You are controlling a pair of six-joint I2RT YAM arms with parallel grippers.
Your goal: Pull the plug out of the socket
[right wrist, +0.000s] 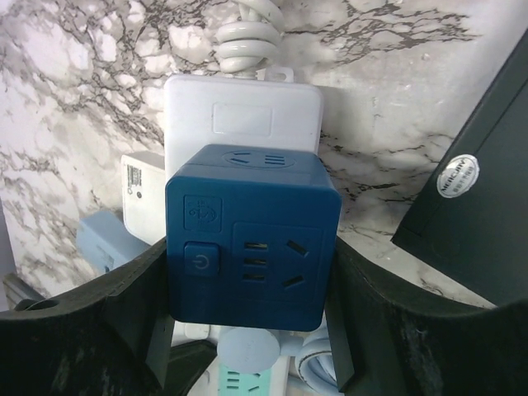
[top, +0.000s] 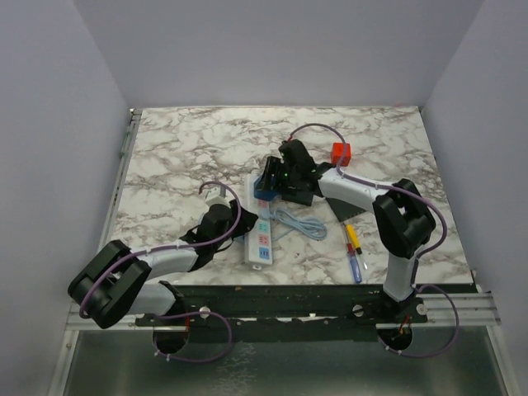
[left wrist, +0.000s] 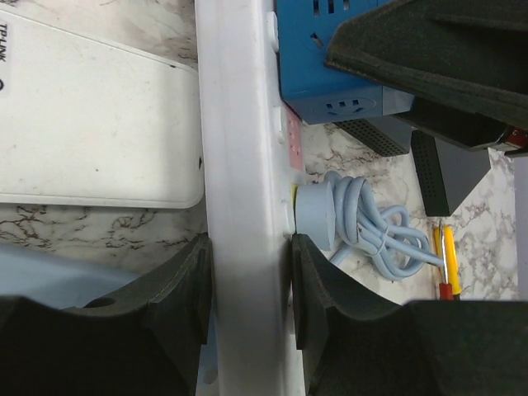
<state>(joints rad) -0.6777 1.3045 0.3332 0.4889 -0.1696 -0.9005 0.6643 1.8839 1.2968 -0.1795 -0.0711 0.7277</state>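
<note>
The socket, a long white power strip [top: 258, 231] with pastel panels, lies mid-table. My left gripper [top: 244, 234] is shut on its near part, one pad on each long side of the strip [left wrist: 243, 165]. A dark blue cube plug [top: 266, 190] sits on the strip's far part, and its base meets the strip face in the left wrist view [left wrist: 330, 66]. My right gripper [right wrist: 247, 289] is shut on the cube [right wrist: 247, 239], fingers against its left and right sides. A light-blue round plug [left wrist: 318, 216] with a coiled cable [left wrist: 375, 235] sits in the strip just nearer than the cube.
A white flat box [left wrist: 82, 124] lies left of the strip. A black box [right wrist: 478, 206] lies right of the cube. A yellow and red screwdriver [top: 353, 252] lies at the right front, and a red block [top: 341, 153] farther back. A white coiled cable [right wrist: 247, 33] leaves the strip's far end.
</note>
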